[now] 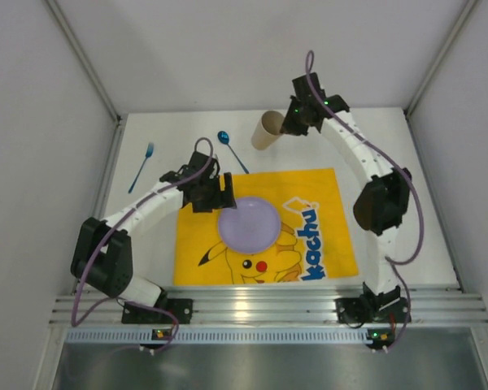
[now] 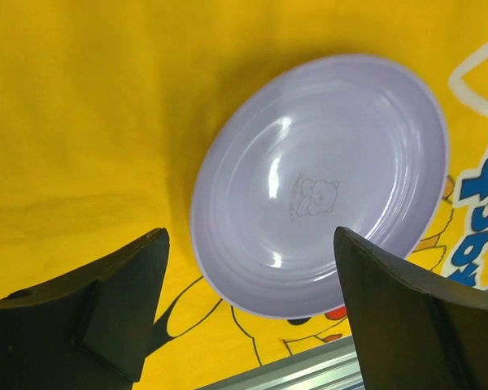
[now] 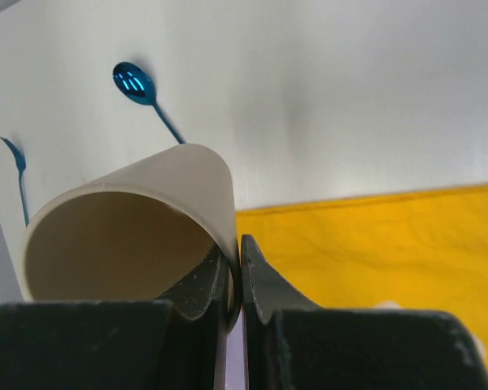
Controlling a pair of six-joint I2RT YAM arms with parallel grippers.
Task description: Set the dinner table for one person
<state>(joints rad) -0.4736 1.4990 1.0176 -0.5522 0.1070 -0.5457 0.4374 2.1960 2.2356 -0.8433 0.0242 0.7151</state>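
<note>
The white counter (image 1: 374,134) is seen spread under both arms. A yellow printed mat (image 1: 203,236) is laid flat on its near middle. A lilac plate (image 2: 317,179) is set on the mat, toward the mat's left half. The left jaws are held spread wide above the plate's left edge, with nothing between them. The right jaws are pressed together on the wall of a beige cup (image 3: 130,236), one inside the rim and one outside. The cup is tilted, just beyond the mat's far edge; it is held clear of the counter. A blue spoon (image 3: 134,83) is laid on the bare counter near the cup, and a blue fork (image 1: 141,166) further left.
</note>
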